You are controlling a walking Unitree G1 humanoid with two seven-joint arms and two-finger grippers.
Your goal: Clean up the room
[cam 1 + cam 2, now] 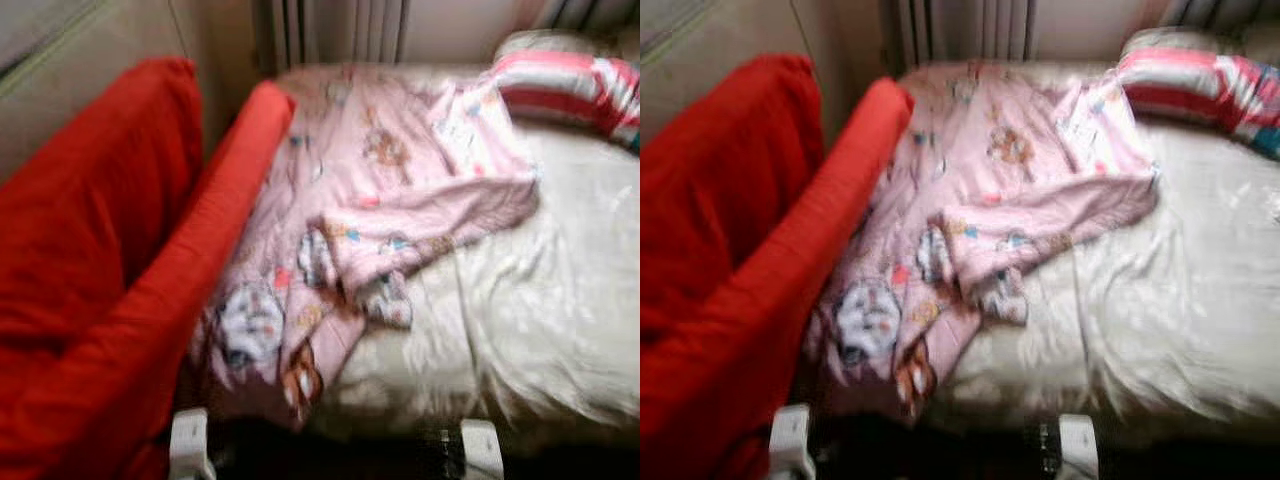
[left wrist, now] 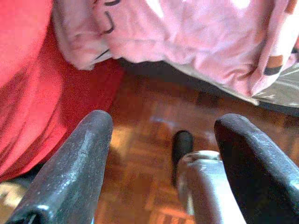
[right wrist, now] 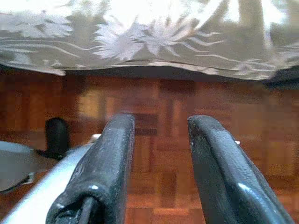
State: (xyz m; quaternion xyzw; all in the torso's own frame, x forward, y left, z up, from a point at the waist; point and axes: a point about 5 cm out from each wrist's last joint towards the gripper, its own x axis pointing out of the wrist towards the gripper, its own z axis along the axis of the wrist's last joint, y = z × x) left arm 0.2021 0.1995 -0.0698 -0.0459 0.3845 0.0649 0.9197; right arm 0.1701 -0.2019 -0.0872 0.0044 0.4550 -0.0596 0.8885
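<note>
1. Nearest in the head views, the silver tops of both arms cut into the lower edge, hanging low in front of the bed [image 1: 560, 330].
2. The left end effector [image 2: 163, 154] has its two black fingers [image 2: 79, 158] spread wide with nothing between them. It hangs over the brown parquet floor [image 2: 145, 112], just below the hanging edge of the pink blanket [image 1: 390, 190].
3. The right end effector [image 3: 161, 154] is also apart at the fingers, though less widely, and holds nothing. It points at the floor beneath the drooping hem of the cream bedspread [image 3: 140, 42], which carries a pale flower pattern.
4. The pink blanket, printed with small cartoon figures, lies crumpled along the left half of the bed. Its near corner spills over the foot edge and one flap is folded back toward the middle.
5. A red cloth [image 1: 90, 270] covers a piece of furniture touching the bed's left side. What lies under it is hidden.
6. At the far right corner a pillow [image 1: 570, 85] striped pink and white rests on the bedspread, cut off by the frame.
7. Beyond the bed's head, pale vertical ribs stand by the wall [image 1: 120, 50], too blurred to identify.
</note>
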